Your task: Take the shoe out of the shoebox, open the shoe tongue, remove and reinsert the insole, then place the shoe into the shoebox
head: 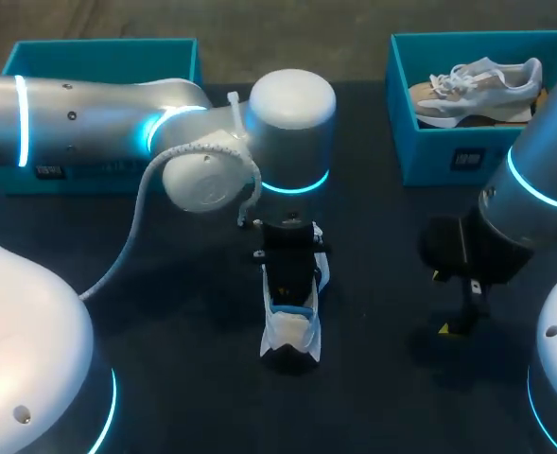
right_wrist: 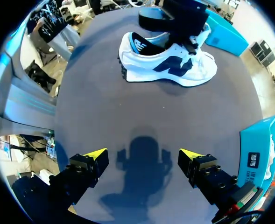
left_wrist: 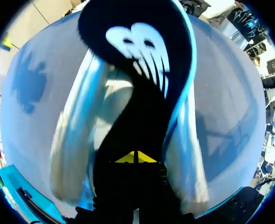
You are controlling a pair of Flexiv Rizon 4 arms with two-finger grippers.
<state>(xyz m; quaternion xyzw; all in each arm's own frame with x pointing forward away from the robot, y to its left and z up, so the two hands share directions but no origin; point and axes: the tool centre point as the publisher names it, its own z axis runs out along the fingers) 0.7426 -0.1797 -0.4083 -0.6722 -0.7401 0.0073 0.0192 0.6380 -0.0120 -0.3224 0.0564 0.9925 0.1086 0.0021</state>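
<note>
A white shoe (head: 292, 326) with a dark side logo and blue lining lies at the table's middle, its black heel toward the front edge. My left gripper (head: 288, 253) hangs over its front half. In the left wrist view the gripper (left_wrist: 136, 157) has its yellow tips pressed together on a black insole, and beyond them lies its end bearing a white logo. In the right wrist view the shoe (right_wrist: 167, 63) lies on its sole well ahead of my right gripper (right_wrist: 142, 156), which is open over bare table with nothing between its fingers.
A teal shoebox (head: 453, 156) at the back right holds a beige and white shoe (head: 477, 90). A second teal box (head: 98, 57) stands at the back left behind my left arm. My right gripper (head: 441, 303) hovers low at the right.
</note>
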